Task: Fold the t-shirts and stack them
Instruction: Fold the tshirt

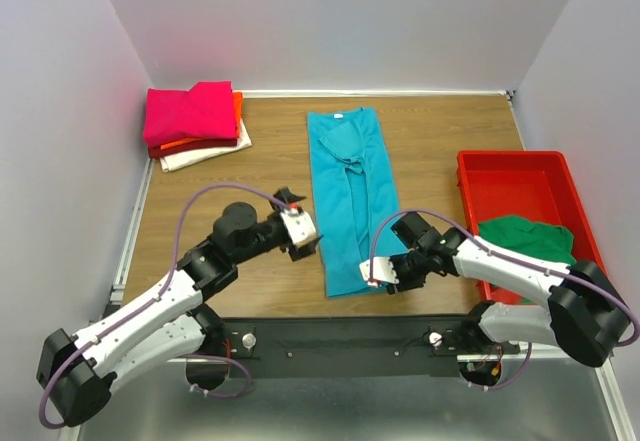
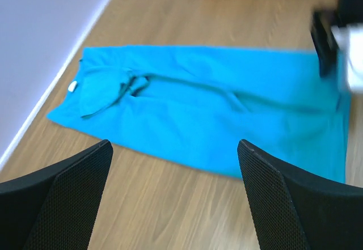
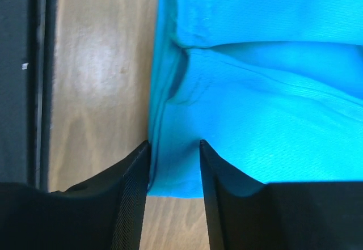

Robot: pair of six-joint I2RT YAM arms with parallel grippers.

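Note:
A teal t-shirt (image 1: 350,201) lies on the wooden table, folded into a long strip with its collar at the far end; its white neck label (image 2: 72,87) shows. My left gripper (image 1: 305,246) is open and empty, just left of the strip's near half, and the shirt (image 2: 210,114) lies beyond its jaws (image 2: 174,148). My right gripper (image 1: 378,276) is at the strip's near right corner. Its jaws (image 3: 174,145) stand narrowly apart astride the corner of the cloth (image 3: 266,91), which puckers a little ahead of them.
Folded magenta (image 1: 190,111), orange (image 1: 236,111) and cream (image 1: 205,153) shirts are stacked at the far left corner. A red tray (image 1: 510,159) on the right holds a crumpled green shirt (image 1: 525,239). The table's black front edge (image 3: 22,91) runs beside my right gripper.

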